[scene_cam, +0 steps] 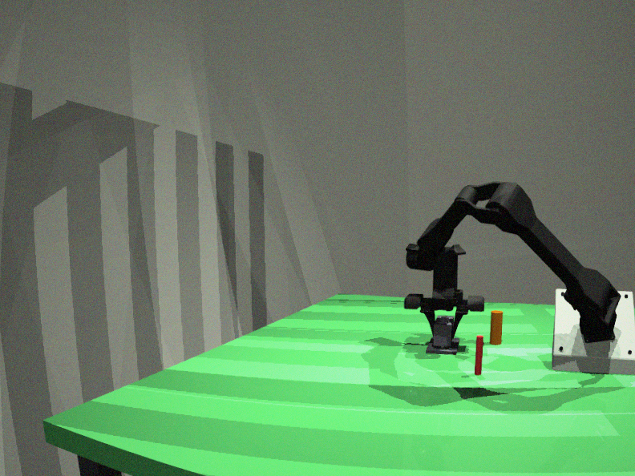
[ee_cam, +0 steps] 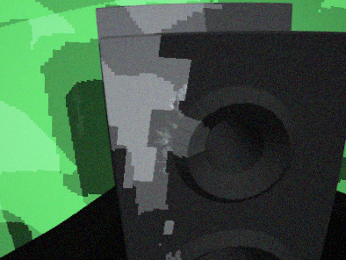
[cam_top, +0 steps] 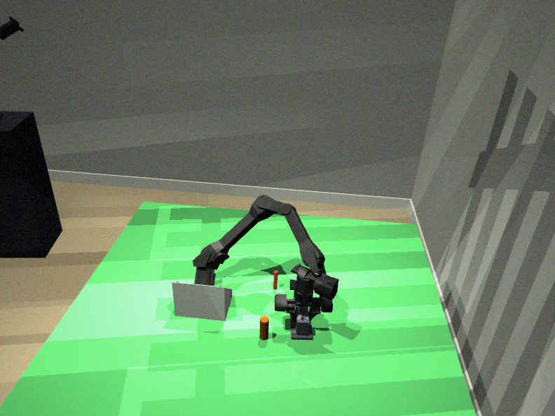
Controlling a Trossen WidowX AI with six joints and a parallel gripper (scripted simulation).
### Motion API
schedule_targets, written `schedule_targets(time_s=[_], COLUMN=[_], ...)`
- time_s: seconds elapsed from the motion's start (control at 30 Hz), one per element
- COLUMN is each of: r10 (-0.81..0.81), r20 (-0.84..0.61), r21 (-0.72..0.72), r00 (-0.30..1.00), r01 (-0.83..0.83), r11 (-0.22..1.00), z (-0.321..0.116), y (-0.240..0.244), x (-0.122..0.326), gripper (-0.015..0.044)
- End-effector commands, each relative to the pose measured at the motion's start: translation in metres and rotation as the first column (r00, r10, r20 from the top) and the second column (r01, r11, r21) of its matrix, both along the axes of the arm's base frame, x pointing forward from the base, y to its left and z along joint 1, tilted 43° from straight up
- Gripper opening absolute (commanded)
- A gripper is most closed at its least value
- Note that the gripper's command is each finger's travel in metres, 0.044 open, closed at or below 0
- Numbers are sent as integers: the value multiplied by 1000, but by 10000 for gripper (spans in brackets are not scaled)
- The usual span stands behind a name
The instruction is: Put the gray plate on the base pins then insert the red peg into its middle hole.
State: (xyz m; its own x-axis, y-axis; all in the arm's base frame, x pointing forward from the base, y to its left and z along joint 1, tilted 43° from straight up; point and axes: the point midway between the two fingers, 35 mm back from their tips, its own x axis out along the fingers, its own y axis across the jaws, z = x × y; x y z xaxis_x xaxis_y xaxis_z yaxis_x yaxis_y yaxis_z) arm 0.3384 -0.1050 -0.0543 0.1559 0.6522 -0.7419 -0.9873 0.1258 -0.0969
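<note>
One pale block (cam_top: pixel 199 302) (scene_cam: pixel 569 328) is seen by foot of black arm (cam_top: pixel 237 231) (scene_cam: pixel 553 247), top view. Next, orange cylinder (cam_top: pixel 263 329) (scene_cam: pixel 495 328) is stood upright on green table (cam_top: pixel 179 358) (scene_cam: pixel 256 399) (ee_cam: pixel 26 140). Then red peg (cam_top: pixel 275 280) (scene_cam: pixel 479 355), also upright, ungrasped. Rightmost, gray plate (cam_top: pixel 303 328) (scene_cam: pixel 442 333) (ee_cam: pixel 132 101) is gripped between fingers of gripper (cam_top: pixel 302 316) (scene_cam: pixel 442 332) (ee_cam: pixel 202 182), above dark base (cam_top: pixel 294 336) (scene_cam: pixel 434 351) (ee_cam: pixel 250 18); pin contact cannot be told.

Top and exterior view the whole arm from opposite sides; wrist looks down close.
</note>
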Motion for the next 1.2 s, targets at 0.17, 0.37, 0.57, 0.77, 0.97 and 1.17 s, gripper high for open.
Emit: schedule_targets(time_s=[0.17,0.37,0.57,0.77,0.97,1.17], r10=[0,0,0,-6,-4,-4], r20=[1,1,1,-5,-5,-4], r21=[-1,-1,-1,-7,-2,-2], r00=[1000,1000,1000,1000,1000,1000], r01=[0,0,0,6,4,4], r11=[1000,1000,1000,1000,1000,1000], z=[1,1,1,30,87,87], y=[-1,-1,-1,-31,-78,-80], x=[0,0,0,-2,-19,-17], gripper=[184,341,440,440,440,440])
